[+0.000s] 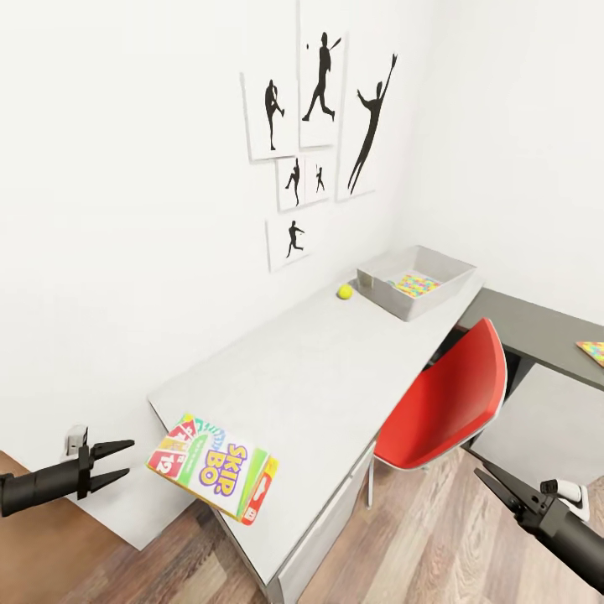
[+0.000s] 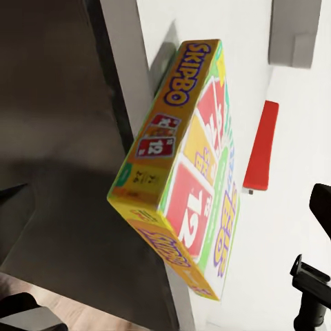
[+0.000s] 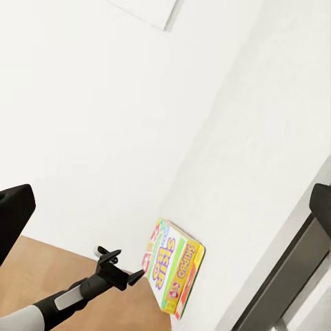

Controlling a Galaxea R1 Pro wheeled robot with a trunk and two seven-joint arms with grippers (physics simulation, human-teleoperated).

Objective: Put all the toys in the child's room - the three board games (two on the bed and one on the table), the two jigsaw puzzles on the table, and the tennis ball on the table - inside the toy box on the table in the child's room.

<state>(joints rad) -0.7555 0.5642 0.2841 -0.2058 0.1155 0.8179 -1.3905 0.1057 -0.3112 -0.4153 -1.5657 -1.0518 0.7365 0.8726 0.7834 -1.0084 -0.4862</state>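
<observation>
One long table (image 1: 335, 369) runs along the white wall, its top pale grey-white and matt, with a lower dark-grey section (image 1: 537, 331) joining at the far right end; a white drawer front shows under the near edge; one glossy red chair (image 1: 449, 403) with a curved shell stands tucked against the table's right edge, over wood-plank floor (image 1: 436, 537); six black sports-silhouette pictures (image 1: 323, 75) hang on the wall above the far end.

One toy box (image 1: 453, 289), a shallow light-grey bin with flared sides, sits at the far right corner of the pale top; inside it lies one jigsaw puzzle (image 1: 417, 284), a flat board of yellow, pink, green and blue pieces; a second jigsaw puzzle (image 1: 592, 349) lies flat on the dark-grey section near its right edge.

One board game, the Skip-Bo box (image 1: 213, 466), thin and rectangular in red, green, yellow and purple print, rests on the near left corner of the table, overhanging that corner; the left wrist view shows the same box (image 2: 186, 172) jutting past the table edge; the right wrist view shows it (image 3: 172, 265) too.

One tennis ball (image 1: 345, 291), small and yellow-green, rests on the tabletop just beside the toy box, toward the wall edge.

The left gripper (image 1: 117, 462) hangs just left of the Skip-Bo box, its black fingers spread and holding nothing; the right gripper (image 1: 491, 482) hovers low beside the chair, its fingers parted and empty.
</observation>
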